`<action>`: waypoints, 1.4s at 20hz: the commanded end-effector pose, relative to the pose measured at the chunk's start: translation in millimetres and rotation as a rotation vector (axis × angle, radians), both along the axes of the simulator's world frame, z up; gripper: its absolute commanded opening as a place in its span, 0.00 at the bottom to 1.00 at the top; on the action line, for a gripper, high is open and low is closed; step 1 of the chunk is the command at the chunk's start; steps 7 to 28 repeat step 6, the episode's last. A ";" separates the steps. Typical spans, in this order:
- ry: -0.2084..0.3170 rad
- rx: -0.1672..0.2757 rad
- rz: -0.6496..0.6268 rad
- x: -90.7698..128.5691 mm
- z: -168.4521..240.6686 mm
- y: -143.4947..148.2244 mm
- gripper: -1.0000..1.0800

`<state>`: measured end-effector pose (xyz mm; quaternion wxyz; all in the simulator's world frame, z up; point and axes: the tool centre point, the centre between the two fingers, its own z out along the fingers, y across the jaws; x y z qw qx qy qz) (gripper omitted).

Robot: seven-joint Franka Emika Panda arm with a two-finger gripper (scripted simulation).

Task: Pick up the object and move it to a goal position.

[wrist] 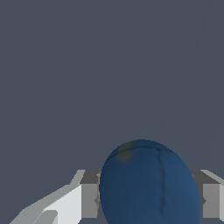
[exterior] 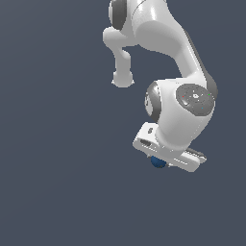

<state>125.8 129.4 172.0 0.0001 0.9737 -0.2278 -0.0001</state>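
One arm is in the exterior view, white with grey joints. It carries one gripper, and in the wrist view two fingers of that gripper can be counted, one on either side of the ball. There is one ball, dark blue; the exterior view shows the same single ball just under the gripper. One plain grey-blue surface fills the background in both views. No second ball, arm or gripper can be counted in either view.
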 end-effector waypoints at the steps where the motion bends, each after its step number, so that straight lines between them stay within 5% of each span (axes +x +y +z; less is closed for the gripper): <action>1: 0.000 0.000 0.000 2.0 3.4 0.9 0.00; 28: 0.000 0.000 0.000 2.6 3.2 0.9 0.00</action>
